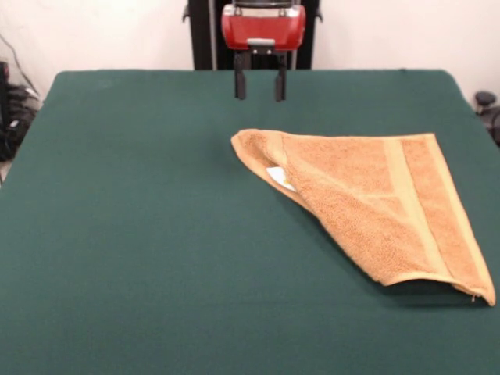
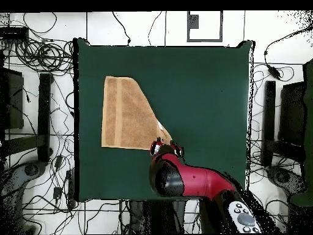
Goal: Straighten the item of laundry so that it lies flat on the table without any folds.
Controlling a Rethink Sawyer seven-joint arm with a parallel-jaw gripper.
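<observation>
The tan-orange towel (image 1: 375, 207) lies on the right half of the dark green table (image 1: 133, 234), folded over diagonally into a four-sided shape. A woven band runs along its right side and a small white label (image 1: 279, 177) peeks out at the folded edge. In the overhead view the towel (image 2: 125, 116) lies at the table's left. My gripper (image 1: 260, 84) hangs open and empty above the towel's far left corner. In the overhead view the gripper (image 2: 166, 147) is right over that folded corner.
The red arm (image 2: 189, 180) reaches in from the pedestal side. Cables and dark stands lie on the floor around the table (image 2: 202, 92). The green cloth stretches bare to the left and front of the towel in the front view.
</observation>
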